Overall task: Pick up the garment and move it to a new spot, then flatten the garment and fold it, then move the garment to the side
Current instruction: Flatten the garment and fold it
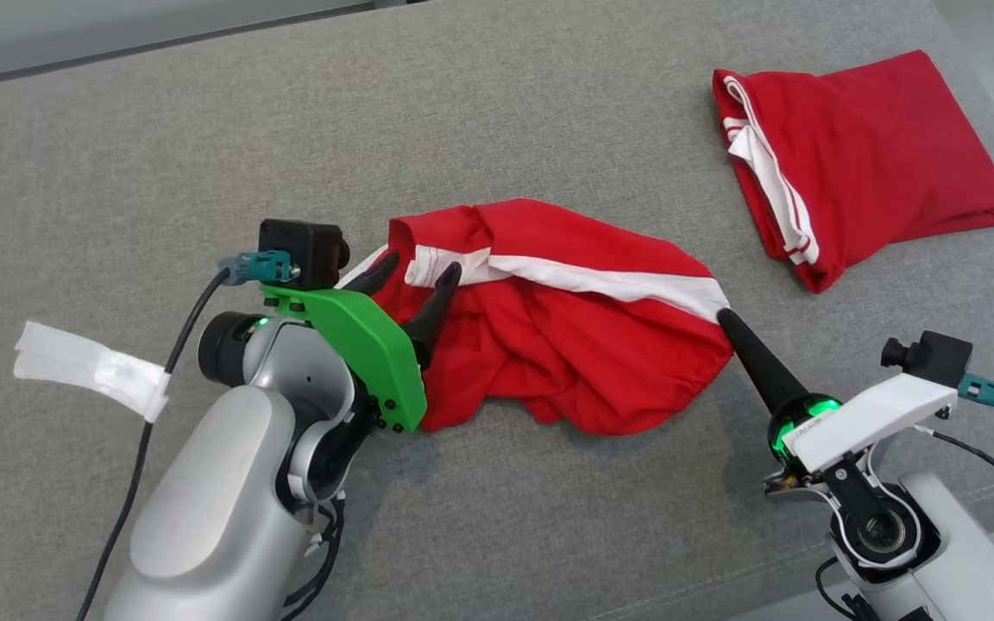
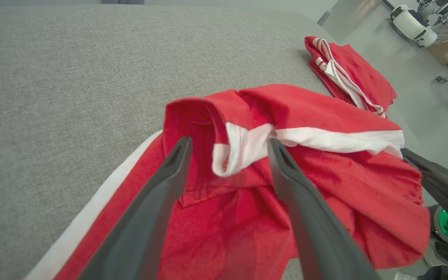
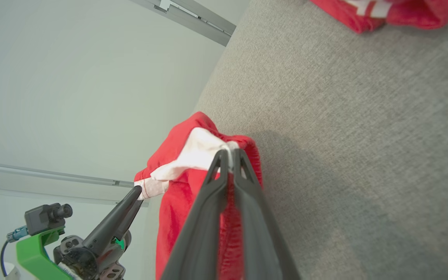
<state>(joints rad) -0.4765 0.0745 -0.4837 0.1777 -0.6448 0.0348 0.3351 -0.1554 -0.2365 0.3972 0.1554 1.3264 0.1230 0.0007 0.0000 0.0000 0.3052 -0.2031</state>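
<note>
Grey table (image 1: pixel 549 103): garment (image 1: pixel 566 362) runs left-right; my right gripper (image 1: pixel 721 315) pinches its right end, my left gripper (image 1: pixel 424 261) straddles the other, unclosed.

Left gripper (image 2: pixel 228 144), fingers spread wide apart, their tips over a crumpled red garment (image 2: pixel 325 175) that lies on a grey fabric surface (image 2: pixel 72 77). A white band (image 2: pixel 325 138) crosses the garment, and its bunched near end sits between the two fingertips. A white edge strip (image 2: pixel 91 210) borders the cloth at lower left. At the right margin, the right gripper (image 2: pixel 408 154) meets the band's far end, with a green light (image 2: pixel 447 225) at its base. Farther back, apart from the first, lies a folded red garment (image 2: pixel 364 74) with white stripes.
</note>
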